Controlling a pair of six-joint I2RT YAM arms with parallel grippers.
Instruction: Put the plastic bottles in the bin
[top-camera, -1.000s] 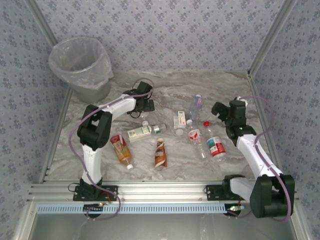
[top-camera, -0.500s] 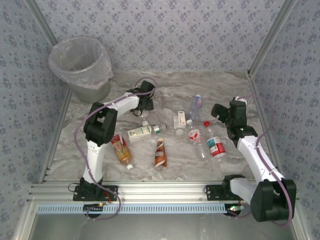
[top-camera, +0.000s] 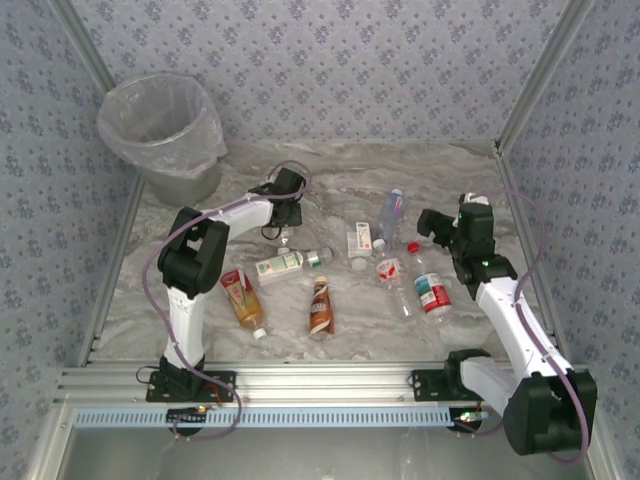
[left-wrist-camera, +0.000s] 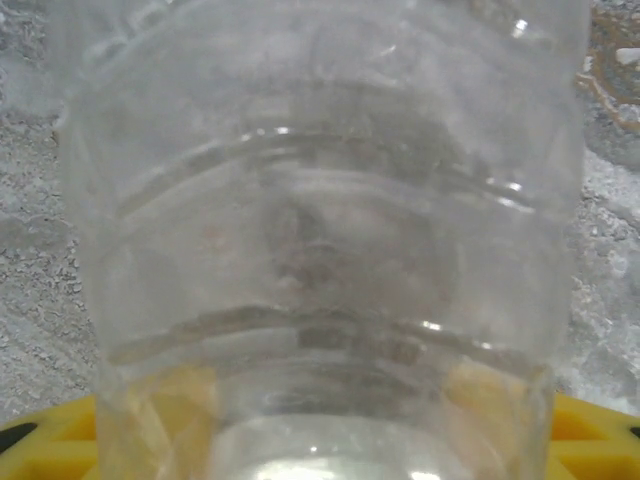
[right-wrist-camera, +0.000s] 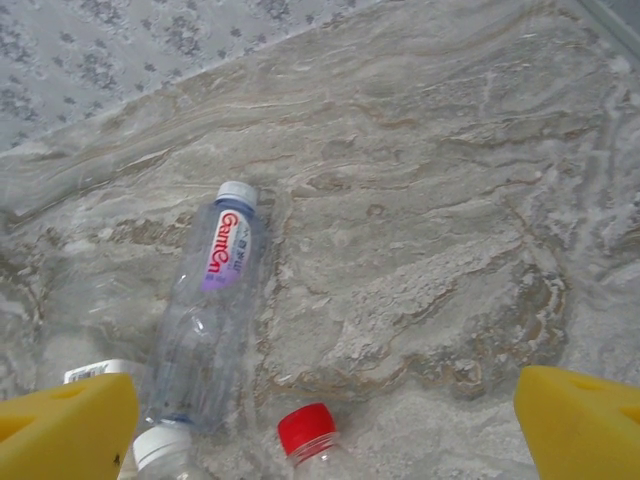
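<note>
Your left claw straddles a clear bottle just left of desk centre; you cannot tell whether it is clamped. Your right claw stands released above the desk. The bin occupies the far-left corner.

A clear bottle carries a "GanTen" label.

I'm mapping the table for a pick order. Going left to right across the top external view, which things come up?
bin → amber bottle → brown-white bottle → small white-labelled bottle → red-capped bottle
</note>
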